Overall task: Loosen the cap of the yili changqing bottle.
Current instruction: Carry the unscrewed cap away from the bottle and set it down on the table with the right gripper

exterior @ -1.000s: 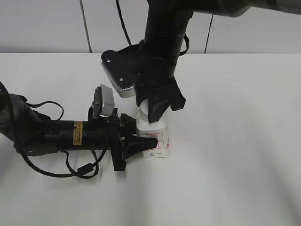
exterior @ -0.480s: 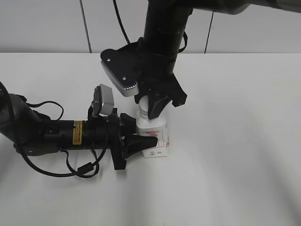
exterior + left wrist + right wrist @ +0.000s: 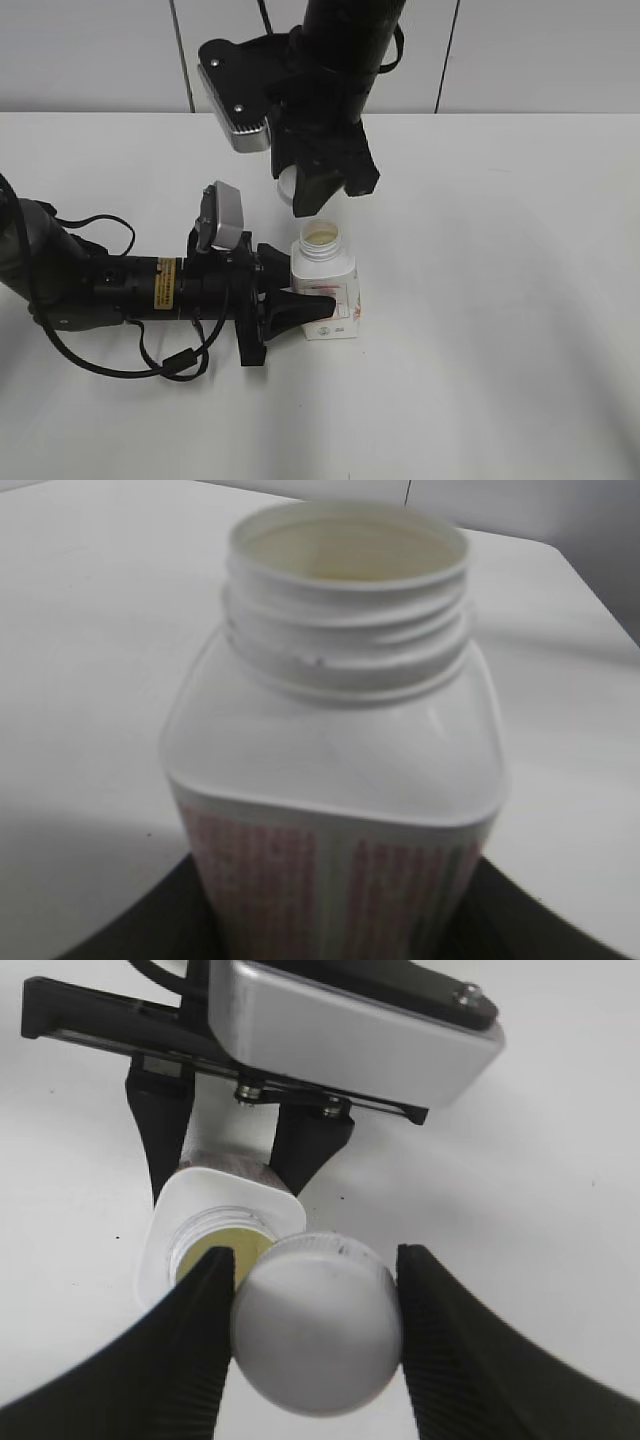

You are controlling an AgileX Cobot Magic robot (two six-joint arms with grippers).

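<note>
in the exterior view, we see the yili changqing bottle [image 3: 326,293] standing upright on the white bench [image 3: 500,300], its neck open. the left end effector [image 3: 292,296] reaches in from the side, pressed against the bottle's body. the right end effector [image 3: 312,192] hangs above the mouth, pinching the cap [image 3: 288,186] clear of the threads.

in the left wrist view, we see the bare threaded neck and pink-red label close up, with dark fingers [image 3: 140,930] at the bottle's base on both sides.

in the right wrist view, the cap [image 3: 317,1336] sits squeezed between 2 black fingers [image 3: 190,1345], the open bottle [image 3: 222,1232] below it.

we judge the loosening done, even overshot. to finish well, we would hold the cap level, keep the side grip firm so the bottle cannot tip, and set the cap down near the bottle.
</note>
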